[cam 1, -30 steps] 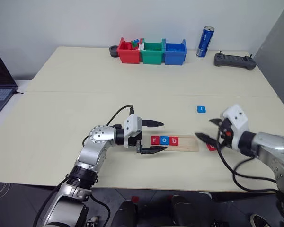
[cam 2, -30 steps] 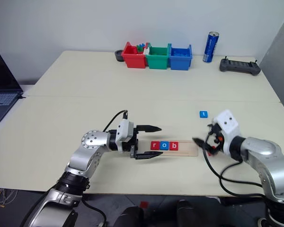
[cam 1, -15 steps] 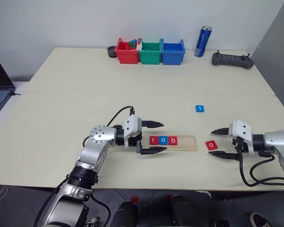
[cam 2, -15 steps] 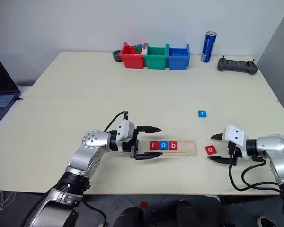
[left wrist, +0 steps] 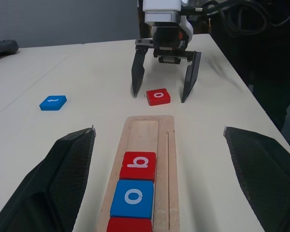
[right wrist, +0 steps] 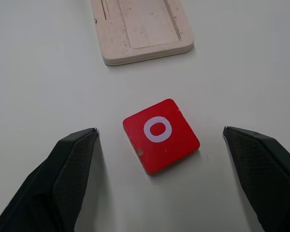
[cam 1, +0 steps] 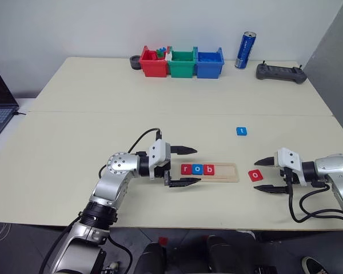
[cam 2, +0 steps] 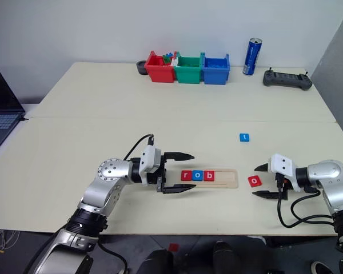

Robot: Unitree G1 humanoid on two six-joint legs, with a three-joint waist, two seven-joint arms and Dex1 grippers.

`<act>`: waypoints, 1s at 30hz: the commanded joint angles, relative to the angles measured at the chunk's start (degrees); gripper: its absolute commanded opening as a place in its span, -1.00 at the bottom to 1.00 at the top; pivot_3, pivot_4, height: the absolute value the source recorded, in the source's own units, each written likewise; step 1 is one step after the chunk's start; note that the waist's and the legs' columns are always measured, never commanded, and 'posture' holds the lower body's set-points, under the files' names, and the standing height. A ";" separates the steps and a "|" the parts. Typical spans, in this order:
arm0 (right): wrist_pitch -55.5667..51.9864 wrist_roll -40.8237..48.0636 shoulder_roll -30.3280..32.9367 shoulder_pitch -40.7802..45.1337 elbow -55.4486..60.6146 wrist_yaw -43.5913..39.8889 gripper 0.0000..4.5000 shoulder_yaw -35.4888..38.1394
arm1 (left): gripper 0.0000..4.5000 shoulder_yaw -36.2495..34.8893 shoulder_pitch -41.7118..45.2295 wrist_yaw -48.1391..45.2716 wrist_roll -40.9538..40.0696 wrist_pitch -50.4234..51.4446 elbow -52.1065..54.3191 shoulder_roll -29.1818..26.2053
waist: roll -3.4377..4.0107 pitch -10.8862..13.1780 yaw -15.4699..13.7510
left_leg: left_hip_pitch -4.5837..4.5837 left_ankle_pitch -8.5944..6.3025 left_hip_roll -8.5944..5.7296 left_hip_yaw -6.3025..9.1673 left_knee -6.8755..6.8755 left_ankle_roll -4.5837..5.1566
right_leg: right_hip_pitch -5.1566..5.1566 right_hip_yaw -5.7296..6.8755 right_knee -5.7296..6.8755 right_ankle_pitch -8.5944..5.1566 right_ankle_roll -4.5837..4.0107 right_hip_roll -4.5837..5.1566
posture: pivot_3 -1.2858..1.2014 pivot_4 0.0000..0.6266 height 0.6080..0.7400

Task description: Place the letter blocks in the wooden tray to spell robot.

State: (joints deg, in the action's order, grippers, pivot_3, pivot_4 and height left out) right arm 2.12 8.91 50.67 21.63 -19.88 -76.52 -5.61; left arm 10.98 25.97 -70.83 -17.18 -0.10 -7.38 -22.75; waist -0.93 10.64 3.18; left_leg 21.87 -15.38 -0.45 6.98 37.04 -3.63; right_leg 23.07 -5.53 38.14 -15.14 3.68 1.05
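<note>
We are looking along the right gripper, whose two black fingers are standing wide apart and touching nothing. A red tile with a white "o" is lying flat on the pale table between them, turned a little askew. Just beyond it, apart from it, the empty end of the tray is resting on the table.

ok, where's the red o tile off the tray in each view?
Left eye: red o tile, on the table right of the wooden tray.
Right eye: same spot.
Left wrist: beyond the tray's end, between the right claw fingers.
Right wrist: centre.
Shared landmark: the tray's empty end.
</note>
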 commanded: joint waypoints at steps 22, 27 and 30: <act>-15.30 6.10 -2.82 2.73 16.75 3.00 -0.35 1.48 | 1.00 -0.16 1.20 -0.05 -0.19 -1.41 0.36 0.26 | 0.01 0.00 -0.01 | 0.02 0.00 0.00 0.02 0.01 0.00 | 0.01 0.01 0.03 0.00 0.00 0.01 | 0.03 -0.52 1.00; -18.97 5.40 -6.37 5.28 18.36 4.90 -0.35 -0.92 | 1.00 0.08 1.40 -0.05 -0.14 -1.46 0.32 0.56 | 0.01 -0.01 -0.05 | 0.03 0.00 0.00 0.05 0.02 0.00 | 0.03 0.04 0.06 0.01 -0.01 0.00 | 0.03 -0.52 1.00; -19.00 4.39 -7.53 6.25 17.95 5.61 -0.35 -2.07 | 1.00 -0.27 1.58 0.02 -0.12 -1.60 0.06 0.36 | 0.01 -0.01 -0.14 | 0.05 0.00 -0.01 0.05 0.01 0.00 | 0.03 0.05 0.03 0.01 -0.01 0.01 | 0.03 -0.52 1.00</act>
State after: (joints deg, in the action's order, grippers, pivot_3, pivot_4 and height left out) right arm -16.89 13.82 43.47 26.51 -2.67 -71.36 -7.66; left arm 10.99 26.66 -70.78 -17.10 -0.68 -7.67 -22.30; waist -0.92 10.63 3.03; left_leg 21.93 -15.38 -0.47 7.03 37.06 -3.64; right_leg 23.11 -5.48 38.17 -15.13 3.67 1.06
